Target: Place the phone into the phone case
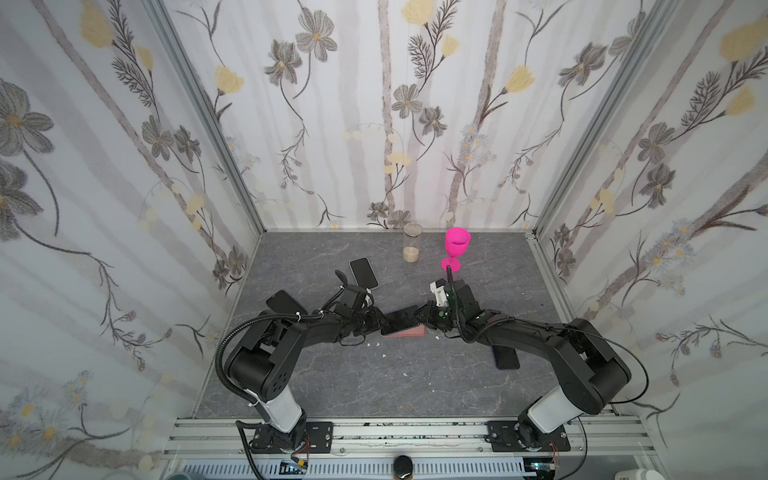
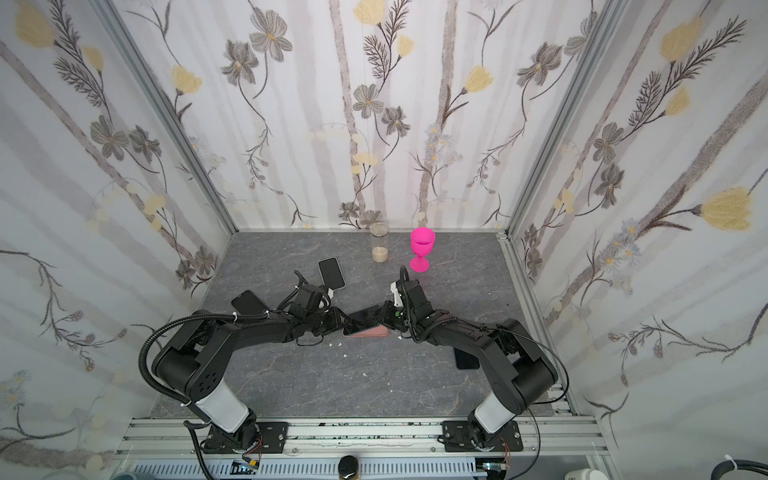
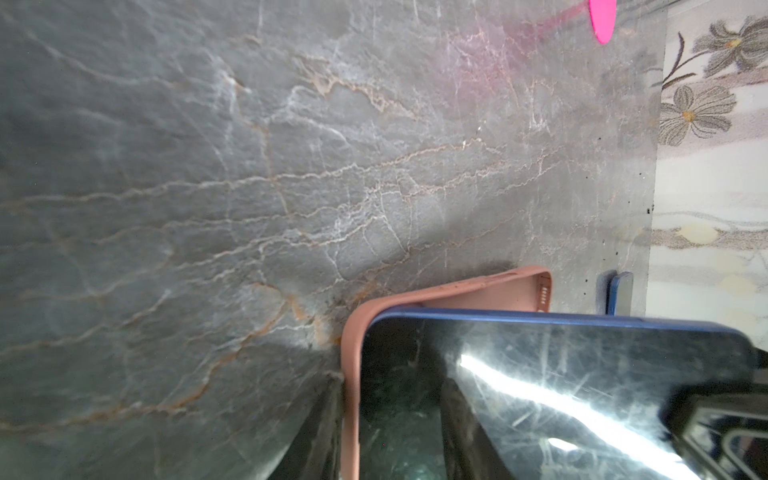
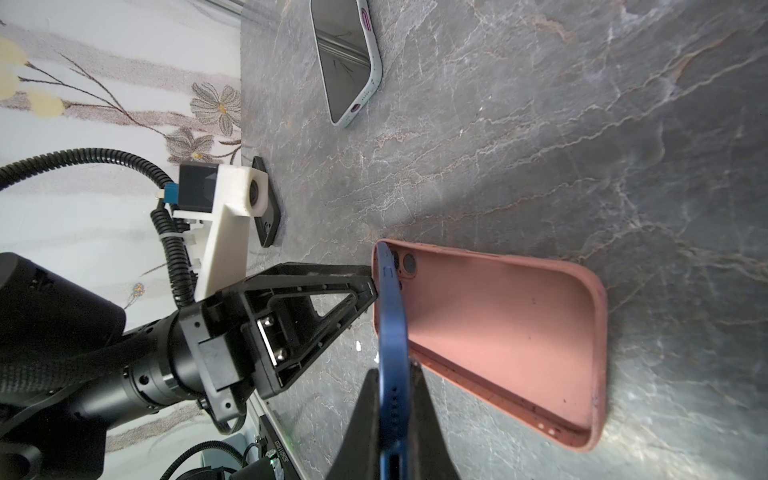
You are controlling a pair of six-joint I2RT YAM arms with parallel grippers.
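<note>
Pink phone case (image 1: 409, 331) lies flat, open side up, mid-bench (image 1: 374, 382), btwn the left arm (image 1: 291, 332) and the right arm (image 1: 540, 332). A blue-edged phone (image 1: 401, 320) sits over it at a tilt, screen up. The end nearest the left arm is tucked into the case's corner. The other end is raised off the case, so in the right wrist view most of the phone case (image 4: 519, 332) shows bare inside.

Right tool (image 1: 423, 319) is pinching the phone's raised end. In the right wrist view the phone (image 4: 392, 332) is edge-on w/ a finger on each face.

Left tool (image 1: 384, 323) is at the tucked end, one finger against the case's outer wall. Can't tell if it grips or only rests there.

Elsewhere on the bench, well apart from the work:
- pink goblet (image 1: 457, 245) and clear jar (image 1: 412, 243) w/ sandy stuff at its bottom, near the back wall
- pale-cased phone (image 1: 364, 272) beyond the left arm
- a dark slab (image 1: 284, 303) half under the left arm, another under the right arm
</note>
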